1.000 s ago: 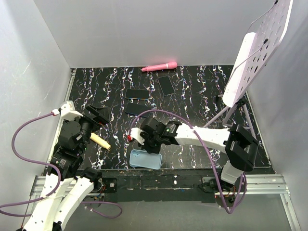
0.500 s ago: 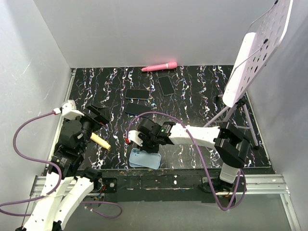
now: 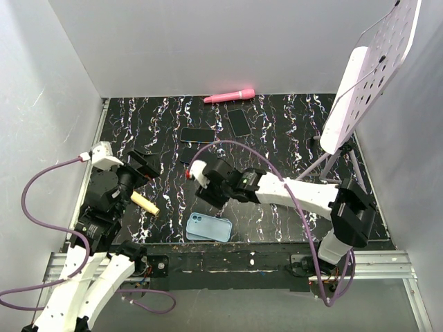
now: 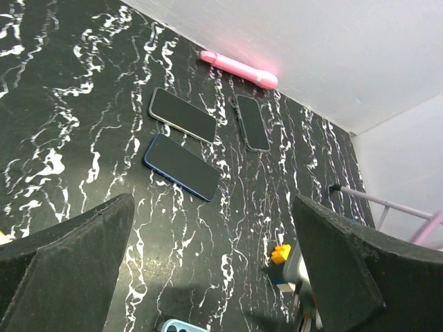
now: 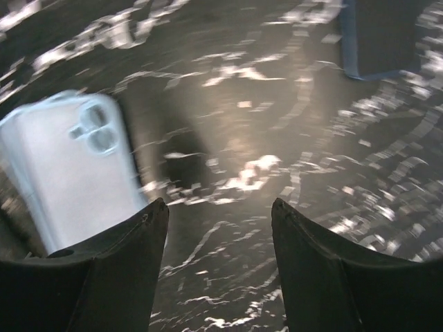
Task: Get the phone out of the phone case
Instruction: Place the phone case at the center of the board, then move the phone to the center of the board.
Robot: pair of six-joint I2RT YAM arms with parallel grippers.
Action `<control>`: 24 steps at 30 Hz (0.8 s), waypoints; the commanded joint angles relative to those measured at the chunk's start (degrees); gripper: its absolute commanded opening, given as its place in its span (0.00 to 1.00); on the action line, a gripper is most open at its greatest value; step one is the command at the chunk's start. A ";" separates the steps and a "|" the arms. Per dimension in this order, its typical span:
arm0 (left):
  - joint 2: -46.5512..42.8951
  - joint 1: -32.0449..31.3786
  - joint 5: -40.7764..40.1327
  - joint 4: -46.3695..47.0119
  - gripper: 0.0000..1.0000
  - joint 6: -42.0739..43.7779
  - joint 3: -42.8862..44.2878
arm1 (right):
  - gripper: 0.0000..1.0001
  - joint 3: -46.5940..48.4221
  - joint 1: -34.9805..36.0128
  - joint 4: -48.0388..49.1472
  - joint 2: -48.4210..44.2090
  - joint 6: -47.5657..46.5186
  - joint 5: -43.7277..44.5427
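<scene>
Phone case (image 3: 209,227): light blue, flat on the desk (image 3: 277,124), lower centre of the top view near the front edge. Back side up; camera cut-out shows at the left of the right wrist view. No claw touches it.
Phone: looks to be out of the case; two light blue layers show, one askew on the other, and they're blurred.
Right claw (image 5: 218,214): fingers apart, nothing between them, over bare desk just up-frame of the case.
Change: a second ago this claw was pinched shut, low at the case's upper edge. Now it has let go and pulled back up-frame. Case is in about the same spot.
Meaning: grip is dropped and the case lies loose. Phone and case lie apart, one askew on the other, so I judge the removal done and no fresh grasp needed.
Left claw (image 4: 213,207): wide apart, empty, left-middle of the top view, well apart from the case.
Other: dark blue phone (image 4: 181,167) and two black phones (image 4: 183,115) loose at upper centre; pink object (image 4: 239,68) along the back wall.
</scene>
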 commanded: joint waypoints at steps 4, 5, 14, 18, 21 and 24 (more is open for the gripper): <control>12.86 0.27 15.06 3.04 0.98 0.44 1.59 | 0.66 4.53 -3.84 -2.11 -4.53 14.48 23.32; 15.23 0.27 16.47 3.91 0.98 -0.62 1.86 | 0.66 3.57 -3.84 -2.37 -6.12 14.66 21.75; 42.64 0.10 35.19 26.66 0.98 -9.85 5.62 | 0.62 -13.47 -1.73 -2.12 -29.91 18.70 6.80; 55.75 -1.31 38.90 32.92 0.87 -12.22 12.13 | 0.61 -21.91 -1.64 2.01 -39.08 22.74 7.83; 57.19 -1.84 34.88 35.03 0.82 -14.60 12.32 | 0.62 -22.28 -2.17 2.19 -37.70 23.98 13.36; 51.58 -2.19 26.27 31.63 0.84 -13.38 10.04 | 0.63 -16.77 -5.49 0.27 -29.02 25.12 16.98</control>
